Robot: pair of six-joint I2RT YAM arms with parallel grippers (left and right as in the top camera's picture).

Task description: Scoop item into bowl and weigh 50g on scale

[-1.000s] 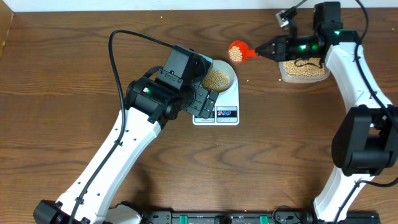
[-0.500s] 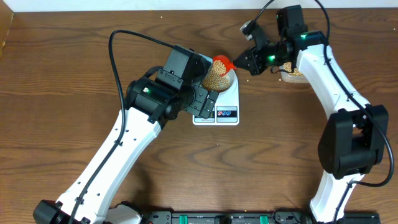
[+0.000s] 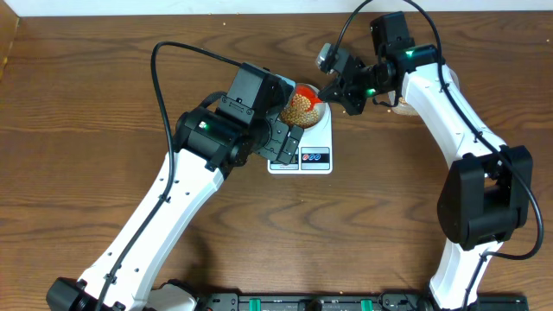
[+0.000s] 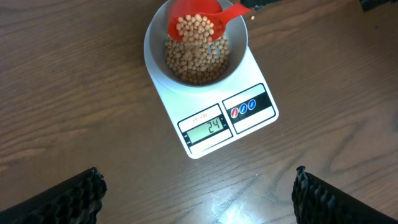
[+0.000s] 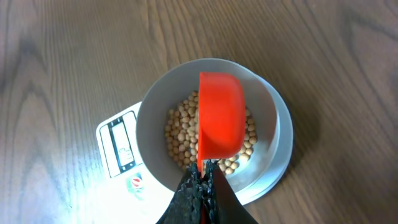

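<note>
overhead: scale (image 3: 313, 149) sits near the table's (image 3: 86, 130) middle with the bowl (image 3: 325, 114) on it, red scoop (image 3: 313, 92) of soybeans (image 3: 300, 105) over the bowl | left wrist: our left gripper (image 4: 199, 202) gapes empty, and the display (image 4: 207, 127) reads 24, so we judge about half done | right wrist: right gripper (image 5: 202, 186) clamps the scoop handle, tipping; more scoops likely needed

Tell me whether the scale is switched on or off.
On. The scale has its display showing the digits 24 in the left wrist view.
</note>
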